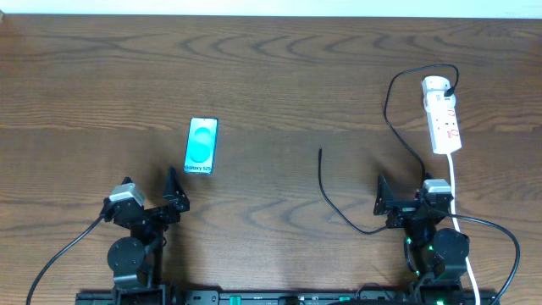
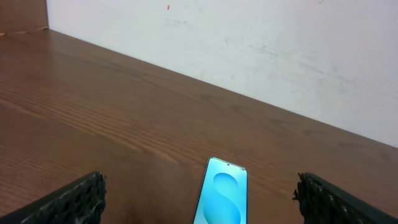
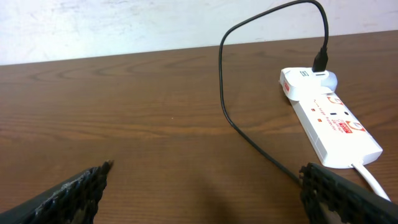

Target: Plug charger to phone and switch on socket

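Observation:
The phone lies flat at mid-left, its cyan screen up; in the left wrist view the phone sits just ahead, between the fingers. My left gripper is open and empty, close behind it. The white socket lies at the far right. The black charger is plugged into the socket's far end, loops left and runs to a loose tip at mid-table. My right gripper is open and holds nothing, with the cable passing by its right finger.
The socket's thick white cord runs back past the right arm. Thicker black robot cables trail at the near edge. A pale wall borders the far side of the wooden table.

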